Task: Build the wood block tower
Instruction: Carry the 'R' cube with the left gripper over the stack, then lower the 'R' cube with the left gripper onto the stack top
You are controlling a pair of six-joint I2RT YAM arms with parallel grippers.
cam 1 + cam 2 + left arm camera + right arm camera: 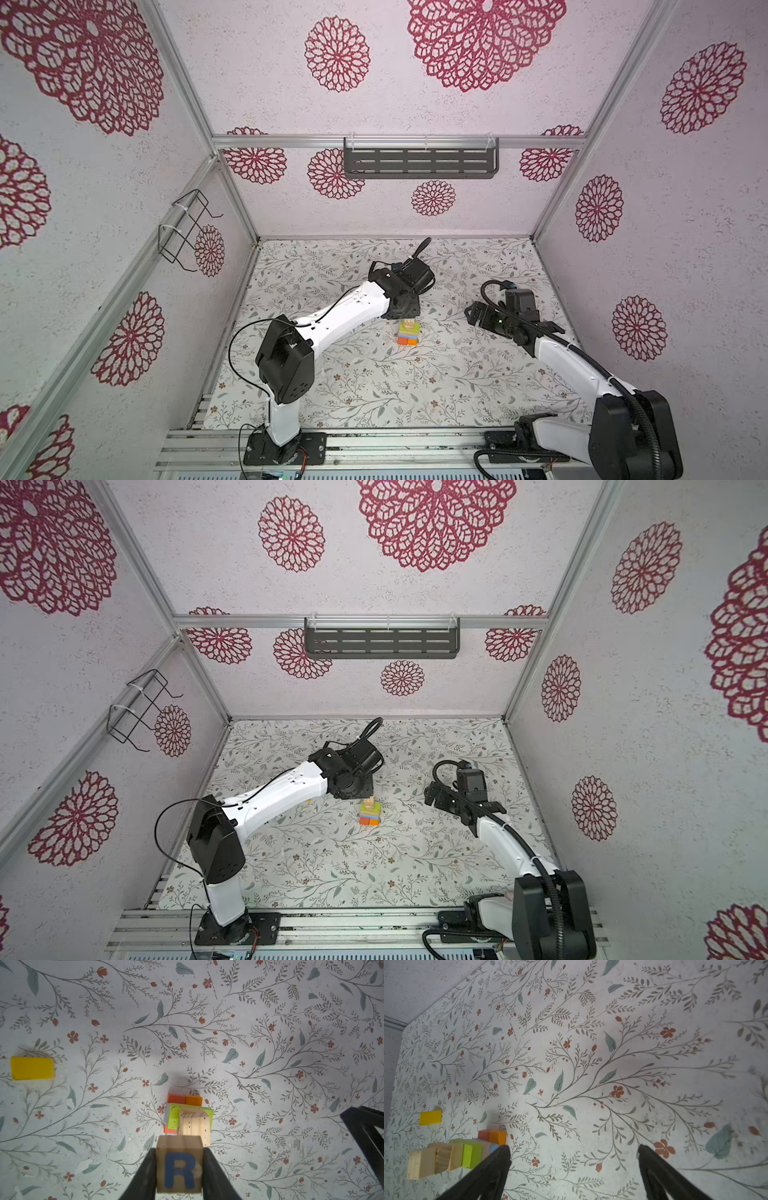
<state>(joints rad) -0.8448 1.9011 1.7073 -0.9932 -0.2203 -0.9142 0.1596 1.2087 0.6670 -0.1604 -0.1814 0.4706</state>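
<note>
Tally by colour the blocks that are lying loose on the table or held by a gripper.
Yellow block, loose on the table: 1
Natural-wood R cube, held between the left fingers: 1
Total: 2
</note>
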